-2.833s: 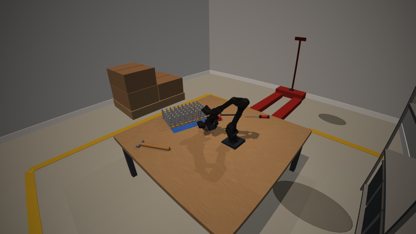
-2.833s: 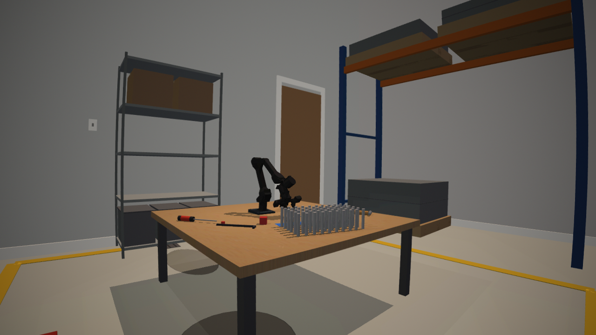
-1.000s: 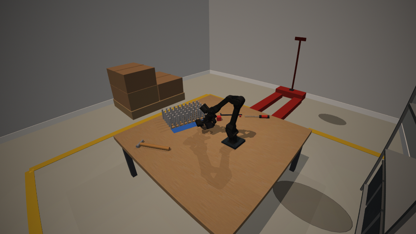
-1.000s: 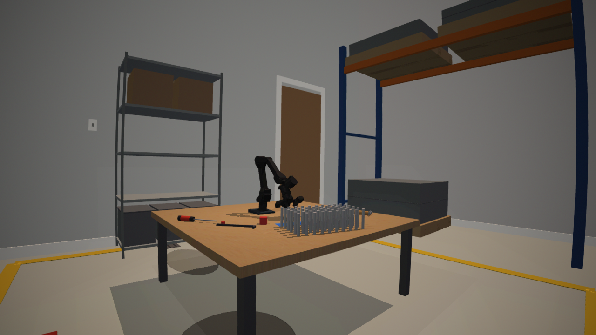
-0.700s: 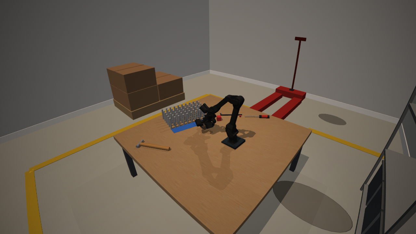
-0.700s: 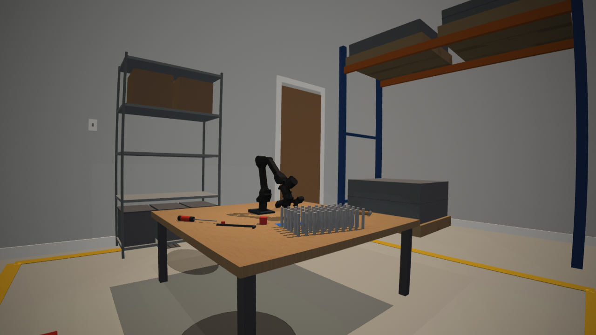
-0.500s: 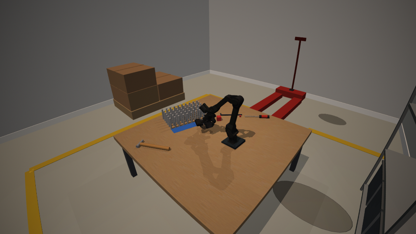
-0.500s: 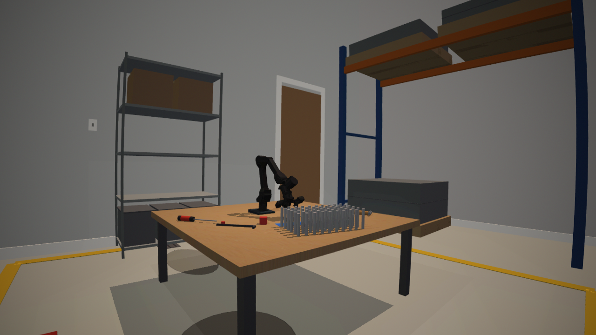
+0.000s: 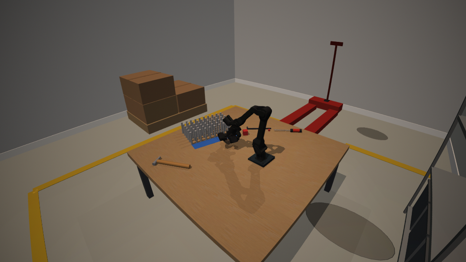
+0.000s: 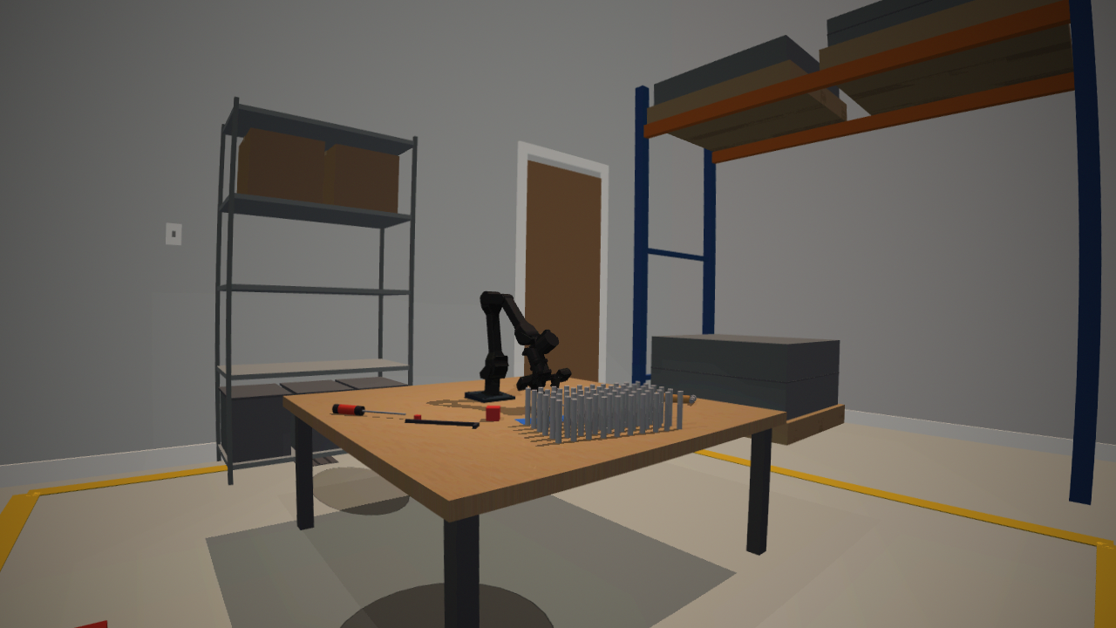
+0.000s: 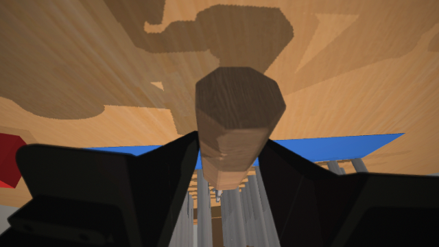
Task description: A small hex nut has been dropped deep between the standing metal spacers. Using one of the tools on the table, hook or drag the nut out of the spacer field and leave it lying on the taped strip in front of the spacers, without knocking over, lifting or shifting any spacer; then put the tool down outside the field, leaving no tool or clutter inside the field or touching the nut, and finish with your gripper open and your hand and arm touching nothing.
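My gripper is shut on a wooden-handled tool, whose faceted handle points at the wrist camera. Beyond the handle a small bit of pale metal shows between the spacers in the wrist view. Its far end is hidden. The grey metal spacers stand upright in rows. The blue taped strip lies in front of them, and my fingers are over or near it. I cannot make out the hex nut in any view.
A hammer lies left on the table. A red block stands beside the strip's right end. A black hooked bar, a small red piece and a red-black screwdriver lie farther right.
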{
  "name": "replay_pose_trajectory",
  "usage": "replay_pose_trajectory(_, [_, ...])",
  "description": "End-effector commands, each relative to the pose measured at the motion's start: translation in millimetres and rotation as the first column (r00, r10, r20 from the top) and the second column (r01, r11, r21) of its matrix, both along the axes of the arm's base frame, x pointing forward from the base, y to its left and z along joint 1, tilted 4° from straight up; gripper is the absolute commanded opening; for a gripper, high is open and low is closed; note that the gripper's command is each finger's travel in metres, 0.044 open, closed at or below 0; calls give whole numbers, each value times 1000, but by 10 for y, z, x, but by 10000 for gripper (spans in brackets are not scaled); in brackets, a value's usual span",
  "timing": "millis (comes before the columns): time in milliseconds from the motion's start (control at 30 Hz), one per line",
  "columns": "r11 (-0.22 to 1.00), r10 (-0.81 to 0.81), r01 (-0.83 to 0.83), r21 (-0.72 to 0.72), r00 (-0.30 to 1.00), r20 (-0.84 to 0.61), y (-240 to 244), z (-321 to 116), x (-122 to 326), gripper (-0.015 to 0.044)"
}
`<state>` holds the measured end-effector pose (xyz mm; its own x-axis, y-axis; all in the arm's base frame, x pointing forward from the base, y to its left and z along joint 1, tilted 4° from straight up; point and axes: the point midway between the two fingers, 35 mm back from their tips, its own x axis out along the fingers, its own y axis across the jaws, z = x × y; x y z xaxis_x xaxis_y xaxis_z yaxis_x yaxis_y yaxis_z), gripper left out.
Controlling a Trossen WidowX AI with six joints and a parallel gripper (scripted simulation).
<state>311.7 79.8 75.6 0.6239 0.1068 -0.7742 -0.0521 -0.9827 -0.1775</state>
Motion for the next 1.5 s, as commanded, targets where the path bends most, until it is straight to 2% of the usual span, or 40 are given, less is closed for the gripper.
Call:
replay_pose_trajectory(0, [1000, 4, -4, 3, 1000, 11, 9, 35, 51, 0])
replay_pose_trajectory(1467, [1000, 4, -4, 2, 1000, 14, -11, 65, 337, 0])
